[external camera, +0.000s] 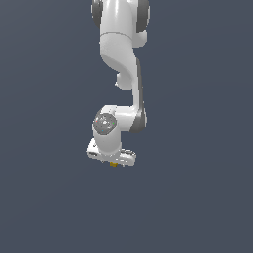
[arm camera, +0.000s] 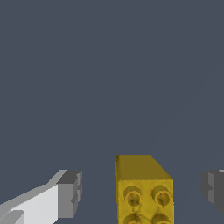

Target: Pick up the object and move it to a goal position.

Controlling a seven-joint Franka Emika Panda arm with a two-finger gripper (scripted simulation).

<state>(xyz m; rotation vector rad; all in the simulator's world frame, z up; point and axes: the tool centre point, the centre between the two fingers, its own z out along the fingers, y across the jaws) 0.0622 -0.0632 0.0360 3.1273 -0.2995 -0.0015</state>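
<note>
The object [arm camera: 144,192] is a small yellow-gold block with round studs on one face. In the wrist view it sits between my two grey fingertips [arm camera: 70,192], with a clear gap on each side. The gripper [arm camera: 141,190] is open and touches nothing. In the exterior view the white arm reaches down, and the gripper [external camera: 113,161] hangs low over the object [external camera: 113,164]. There the object shows only as a tiny yellow speck under the hand, mostly hidden by it.
A plain dark blue-grey surface [external camera: 197,197] fills both views. The arm's upper links [external camera: 118,44] rise out of the exterior view's top edge.
</note>
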